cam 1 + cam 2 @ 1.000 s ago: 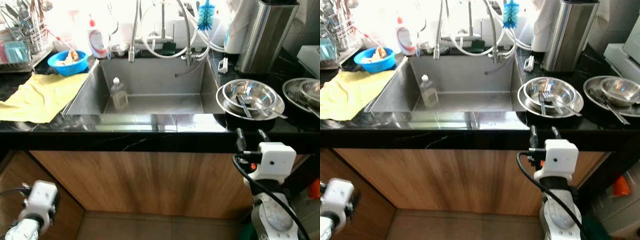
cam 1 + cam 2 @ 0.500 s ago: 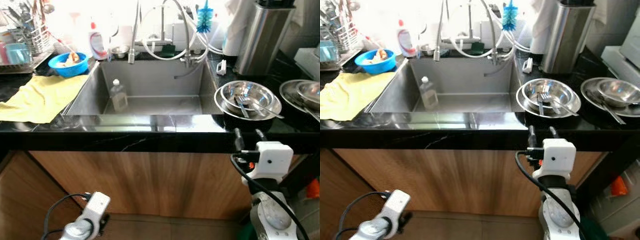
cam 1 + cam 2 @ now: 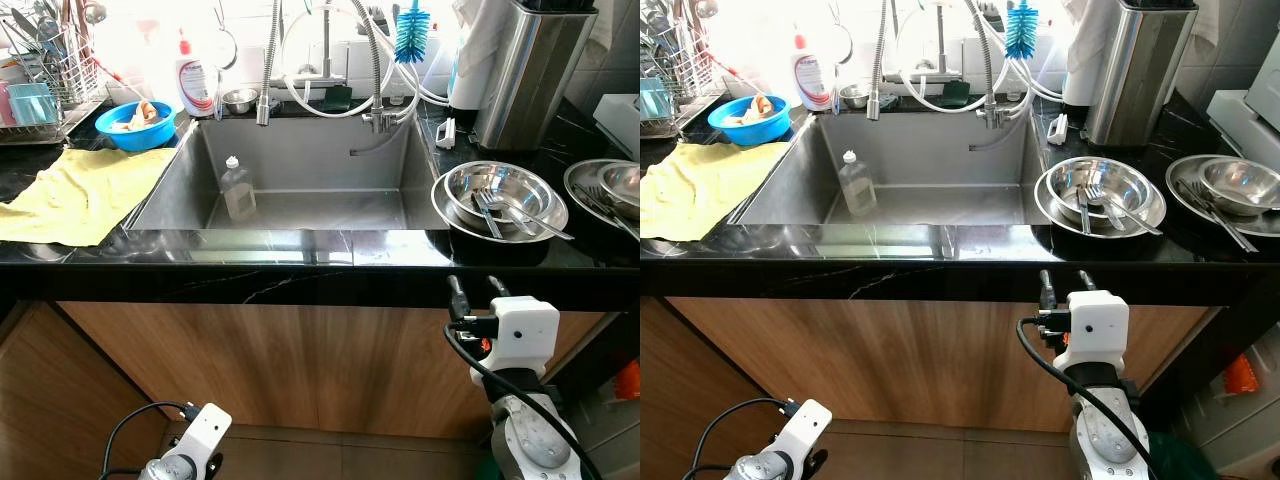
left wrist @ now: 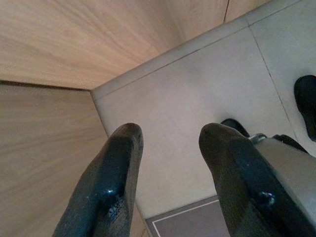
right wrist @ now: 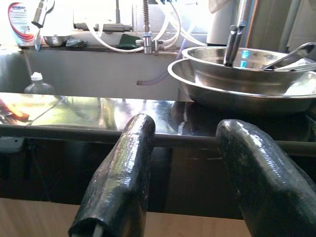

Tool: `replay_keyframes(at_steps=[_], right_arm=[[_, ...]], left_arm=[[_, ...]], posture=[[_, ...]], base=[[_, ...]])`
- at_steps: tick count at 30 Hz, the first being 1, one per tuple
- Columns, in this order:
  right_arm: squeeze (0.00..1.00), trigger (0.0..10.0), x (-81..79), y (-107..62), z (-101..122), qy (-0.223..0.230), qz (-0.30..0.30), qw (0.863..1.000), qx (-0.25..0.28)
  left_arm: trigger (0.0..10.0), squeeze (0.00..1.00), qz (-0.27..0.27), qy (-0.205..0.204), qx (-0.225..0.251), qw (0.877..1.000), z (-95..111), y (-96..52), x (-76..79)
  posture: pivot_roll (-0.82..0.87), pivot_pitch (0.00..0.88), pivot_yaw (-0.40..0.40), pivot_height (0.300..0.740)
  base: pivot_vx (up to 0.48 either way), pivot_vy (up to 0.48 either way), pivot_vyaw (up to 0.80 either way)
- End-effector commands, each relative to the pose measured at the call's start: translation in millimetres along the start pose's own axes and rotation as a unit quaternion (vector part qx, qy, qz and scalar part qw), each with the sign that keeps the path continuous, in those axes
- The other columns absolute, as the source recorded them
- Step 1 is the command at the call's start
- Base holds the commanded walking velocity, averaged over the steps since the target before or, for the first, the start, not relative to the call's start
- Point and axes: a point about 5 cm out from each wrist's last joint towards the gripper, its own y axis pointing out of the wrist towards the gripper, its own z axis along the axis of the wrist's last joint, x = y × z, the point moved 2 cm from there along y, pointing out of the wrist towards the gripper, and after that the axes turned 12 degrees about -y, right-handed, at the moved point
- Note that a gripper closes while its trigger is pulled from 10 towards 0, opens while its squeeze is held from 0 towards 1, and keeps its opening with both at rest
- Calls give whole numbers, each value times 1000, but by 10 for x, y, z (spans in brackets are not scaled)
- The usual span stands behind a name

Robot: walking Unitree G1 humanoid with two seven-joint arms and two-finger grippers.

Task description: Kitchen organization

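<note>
The right claw is released and empty, raised just below the desk's front edge, which blocks it from two nested steel bowls holding cutlery near that edge. Two more bowls are cut off at the right edge. The left claw, released, hangs over the floor.

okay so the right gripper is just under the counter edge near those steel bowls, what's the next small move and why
Probably raise the right gripper above the counter edge and ease it toward the steel bowls. It sits open, below the black edge and in front of the wooden cabinet, with the bowls and the utensils in them just beyond. The left gripper hangs low, pointing at the floor.
</note>
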Motion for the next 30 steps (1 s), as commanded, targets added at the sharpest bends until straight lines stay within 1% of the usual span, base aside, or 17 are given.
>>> replay_keyframes(at_steps=[1,7,9,12,16,30], right_arm=[[0,10000,-43,10,-12,6,7,1000,-4],[0,10000,-25,15,2,6,5,1000,0],[0,10000,-25,15,1,6,5,1000,0],[0,10000,-34,15,8,7,5,1000,2],[0,10000,-32,18,9,7,5,1000,3],[0,10000,-40,42,10,12,4,1000,6]], left_arm=[[10000,0,9,-8,-9,1000,-31,-7,-46],[10000,0,5,-3,-1,1000,12,7,-5],[10000,0,6,5,-2,1000,6,9,8],[10000,0,-3,14,0,1000,5,13,54],[10000,0,-5,15,1,1000,1,15,73],[10000,0,-9,20,7,1000,13,14,79]], posture=[[-132,0,38,740],[-136,0,42,740],[-136,0,42,740],[-135,0,44,740],[-132,0,43,740],[-120,0,45,740]], base=[[0,480,0],[0,480,0],[0,247,0],[0,0,0],[0,0,0],[0,0,0]])
